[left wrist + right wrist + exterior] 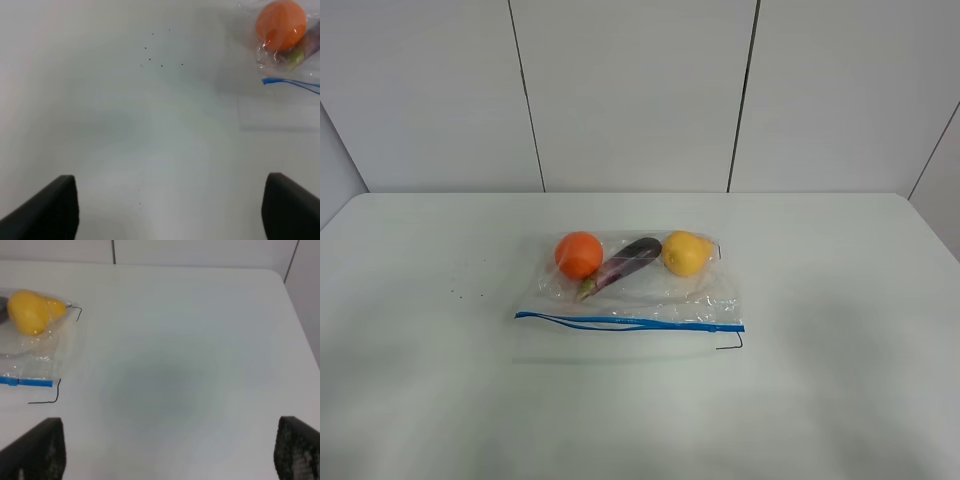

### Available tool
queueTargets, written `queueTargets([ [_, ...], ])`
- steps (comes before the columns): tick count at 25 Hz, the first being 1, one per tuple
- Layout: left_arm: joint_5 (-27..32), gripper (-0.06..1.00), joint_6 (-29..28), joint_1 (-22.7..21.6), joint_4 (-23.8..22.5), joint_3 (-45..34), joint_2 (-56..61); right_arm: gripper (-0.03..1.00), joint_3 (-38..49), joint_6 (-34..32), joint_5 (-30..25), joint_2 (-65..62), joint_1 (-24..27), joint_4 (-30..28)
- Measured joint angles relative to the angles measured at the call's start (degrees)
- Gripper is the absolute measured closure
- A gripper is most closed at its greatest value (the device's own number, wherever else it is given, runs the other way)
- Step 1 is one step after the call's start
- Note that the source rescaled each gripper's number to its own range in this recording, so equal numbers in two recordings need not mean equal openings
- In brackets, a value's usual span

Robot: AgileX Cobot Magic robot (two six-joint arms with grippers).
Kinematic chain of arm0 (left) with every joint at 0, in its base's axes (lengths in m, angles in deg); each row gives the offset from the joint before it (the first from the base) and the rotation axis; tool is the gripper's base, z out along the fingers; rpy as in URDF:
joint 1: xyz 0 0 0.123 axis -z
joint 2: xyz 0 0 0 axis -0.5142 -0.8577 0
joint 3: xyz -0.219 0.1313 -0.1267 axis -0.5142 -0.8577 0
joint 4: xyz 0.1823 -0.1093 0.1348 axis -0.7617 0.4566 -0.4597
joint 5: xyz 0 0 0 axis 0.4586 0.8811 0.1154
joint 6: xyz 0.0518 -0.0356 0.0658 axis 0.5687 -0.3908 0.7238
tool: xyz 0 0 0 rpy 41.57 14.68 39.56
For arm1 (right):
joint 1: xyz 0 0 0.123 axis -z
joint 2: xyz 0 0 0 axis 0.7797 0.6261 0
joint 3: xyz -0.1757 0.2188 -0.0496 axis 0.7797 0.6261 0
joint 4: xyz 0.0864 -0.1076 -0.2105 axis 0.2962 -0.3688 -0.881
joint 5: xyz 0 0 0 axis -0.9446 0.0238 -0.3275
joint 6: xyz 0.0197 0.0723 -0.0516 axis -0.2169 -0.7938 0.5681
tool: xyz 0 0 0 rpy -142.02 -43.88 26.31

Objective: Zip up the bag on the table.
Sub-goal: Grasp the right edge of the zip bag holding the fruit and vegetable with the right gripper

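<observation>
Bag (pixel 630 295) lies flat near the middle of the table (pixel 420 380), with the zipper strip (pixel 630 321) along the edge nearest the camera. Inside, in a row along the far side: orange (pixel 579 254), eggplant (pixel 625 262), pear (pixel 686 252). A thin black corner mark (pixel 730 345) sits just beside the strip's right end.

Zipper: at the left end and toward the middle the blue strip splits into two lines that bow apart, which the left wrist view also shows. Toward the right end it reads as a single line. Judgement: the mouth is open over at least its left part and may be joined at the right. I cannot make out a slider.

Left gripper (pixel 170 209): fingers spread wide, nothing between them, over bare table well apart from the bag's orange end. Right gripper (pixel 167 450): fingers also spread wide, empty, over bare table to the pear side, apart from the bag. Neither arm shows in the high view.

Progress: nothing of the closing appears done, and no contact with the bag. Left to do: approach, steady one end, then press or run along the strip until the two lines merge over the full length.
</observation>
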Motion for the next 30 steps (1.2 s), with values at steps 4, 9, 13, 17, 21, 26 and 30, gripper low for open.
queueTargets([
  [4, 0.0, -0.06, 0.0, 0.0, 0.0, 0.0, 0.0, 0.04, 0.0, 0.0, 0.0, 0.0, 0.0, 0.0],
  [9, 0.0, -0.06, 0.0, 0.0, 0.0, 0.0, 0.0, 0.04, 0.0, 0.0, 0.0, 0.0, 0.0, -0.08],
  [13, 0.0, -0.06, 0.0, 0.0, 0.0, 0.0, 0.0, 0.04, -2.59, 0.0, 1.02, 3.24, 0.0, -0.24],
  [17, 0.0, -0.06, 0.0, 0.0, 0.0, 0.0, 0.0, 0.04, -9.01, 0.0, 2.81, 15.1, 0.0, -0.24],
  [21, 0.0, -0.06, 0.0, 0.0, 0.0, 0.0, 0.0, 0.04, -15.05, 0.0, 3.03, 30.74, 0.0, 0.57],
  [26, 0.0, -0.06, 0.0, 0.0, 0.0, 0.0, 0.0, 0.04, -21.87, 0.0, 4.86, 48.91, 0.0, 3.58],
  [30, 0.0, -0.06, 0.0, 0.0, 0.0, 0.0, 0.0, 0.04, -26.44, 1.54, 7.13, 61.98, 0.0, 8.11],
])
